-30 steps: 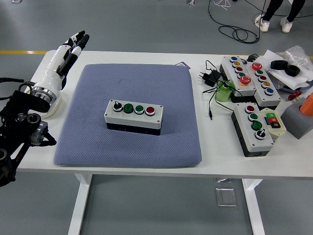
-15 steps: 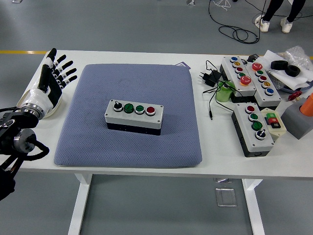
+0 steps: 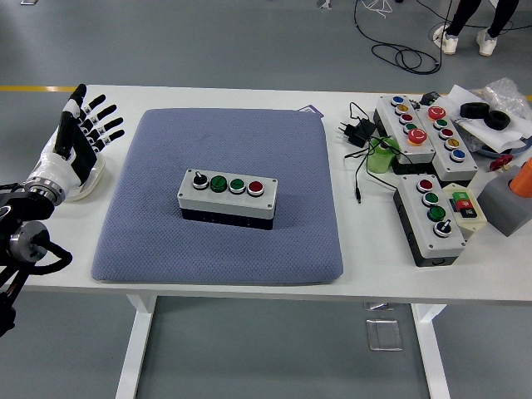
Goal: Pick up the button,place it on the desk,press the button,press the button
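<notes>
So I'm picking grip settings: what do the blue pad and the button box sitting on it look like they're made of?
The blue pad looks like soft fabric-covered foam: matte, with a fine dimpled weave and rounded edges. The button box looks like hard moulded plastic, with a smooth light-grey lid, corner screws and a dark base; its green and red caps are glossy. The material under the pad's cover cannot be told. The left robot hand is open, beside the pad.

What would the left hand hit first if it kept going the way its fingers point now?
Probably the blue pad: the left hand, fingers spread, points toward the pad's far left corner. The way there looks free, though depth is uncertain.
</notes>
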Robot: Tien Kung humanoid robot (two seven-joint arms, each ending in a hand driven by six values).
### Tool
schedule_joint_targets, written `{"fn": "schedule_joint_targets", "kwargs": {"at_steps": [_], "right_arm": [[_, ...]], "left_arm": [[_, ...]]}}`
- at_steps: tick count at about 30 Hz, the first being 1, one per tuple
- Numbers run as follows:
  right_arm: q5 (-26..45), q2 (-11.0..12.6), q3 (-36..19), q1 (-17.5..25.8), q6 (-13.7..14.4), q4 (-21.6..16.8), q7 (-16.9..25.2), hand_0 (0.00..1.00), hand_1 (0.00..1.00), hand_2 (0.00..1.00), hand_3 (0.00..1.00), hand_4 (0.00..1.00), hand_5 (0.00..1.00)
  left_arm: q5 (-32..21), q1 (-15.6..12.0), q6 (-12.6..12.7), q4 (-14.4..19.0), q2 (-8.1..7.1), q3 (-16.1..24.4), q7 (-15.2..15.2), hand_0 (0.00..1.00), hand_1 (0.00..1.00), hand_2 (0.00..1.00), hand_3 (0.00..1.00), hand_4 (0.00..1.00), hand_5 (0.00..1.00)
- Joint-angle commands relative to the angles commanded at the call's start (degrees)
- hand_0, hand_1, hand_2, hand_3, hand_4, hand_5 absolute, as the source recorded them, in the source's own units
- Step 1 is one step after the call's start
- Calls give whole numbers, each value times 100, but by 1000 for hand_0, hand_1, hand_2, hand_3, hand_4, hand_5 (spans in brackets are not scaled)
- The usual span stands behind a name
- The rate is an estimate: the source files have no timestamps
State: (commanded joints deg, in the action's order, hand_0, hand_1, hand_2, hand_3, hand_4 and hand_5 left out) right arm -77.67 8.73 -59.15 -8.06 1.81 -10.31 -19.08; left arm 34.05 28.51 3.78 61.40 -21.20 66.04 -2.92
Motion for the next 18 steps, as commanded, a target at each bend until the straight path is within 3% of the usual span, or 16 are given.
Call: {"fn": "schedule_joint_targets", "kwargs": {"at_steps": [18], "right_arm": [[44,-14,56,-49,-11,0,-1,660,638,661,575,353,224]], "left_arm": [[68,-49,-100,153,-61,18,58,795,825,888,904,765,998]]}}
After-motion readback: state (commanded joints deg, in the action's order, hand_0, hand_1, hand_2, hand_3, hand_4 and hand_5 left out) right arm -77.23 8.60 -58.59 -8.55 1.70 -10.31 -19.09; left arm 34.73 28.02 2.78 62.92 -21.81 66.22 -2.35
